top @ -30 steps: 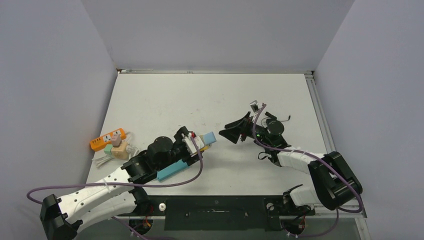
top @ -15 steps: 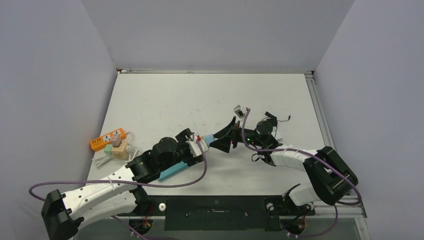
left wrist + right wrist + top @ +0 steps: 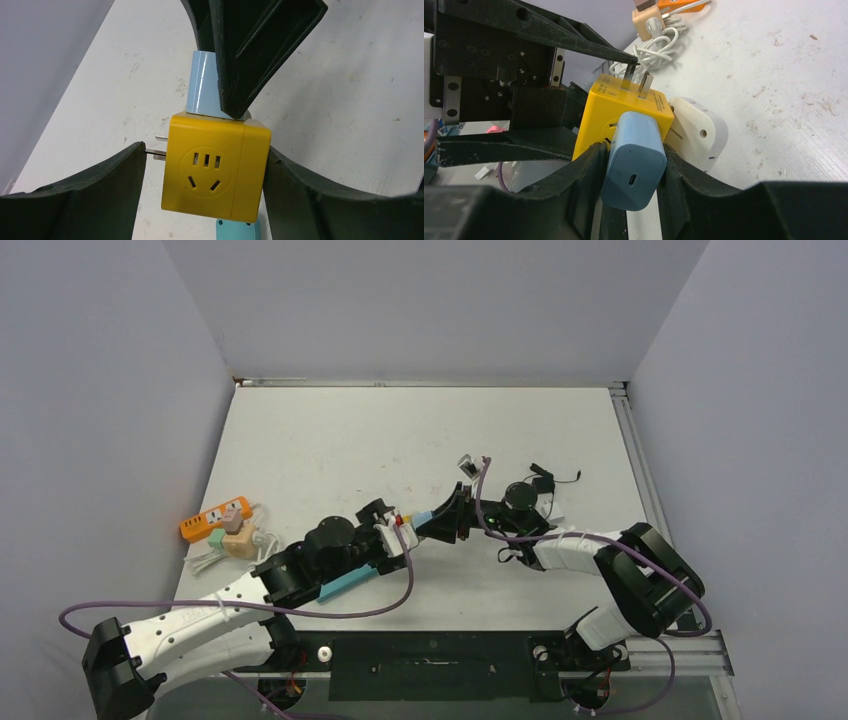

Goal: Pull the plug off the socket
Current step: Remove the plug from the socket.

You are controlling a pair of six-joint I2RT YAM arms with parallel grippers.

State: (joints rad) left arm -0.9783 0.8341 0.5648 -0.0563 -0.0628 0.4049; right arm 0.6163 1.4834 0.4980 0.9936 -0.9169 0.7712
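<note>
Above the surface [image 3: 330, 445], the left end effector [image 3: 202, 175] clamps the yellow socket cube [image 3: 214, 169] while the right end effector [image 3: 630, 167] closes on the light-blue plug [image 3: 633, 165], fully seated in the cube, so the pull remains.

We see a bright yellow cube socket [image 3: 215, 167] with a pale blue plug [image 3: 633, 161] in it, silver prongs [image 3: 636, 80] on its side. The grippers' fingers [image 3: 260, 45] are black. At the upper middle of the right wrist view lie a beige adapter [image 3: 648, 20] and a coiled white cable [image 3: 654, 50]. An orange power strip [image 3: 215, 519] sits at the left of the off-white table [image 3: 330, 440]. Purple cables [image 3: 380, 605] trail along white and black arms.
</note>
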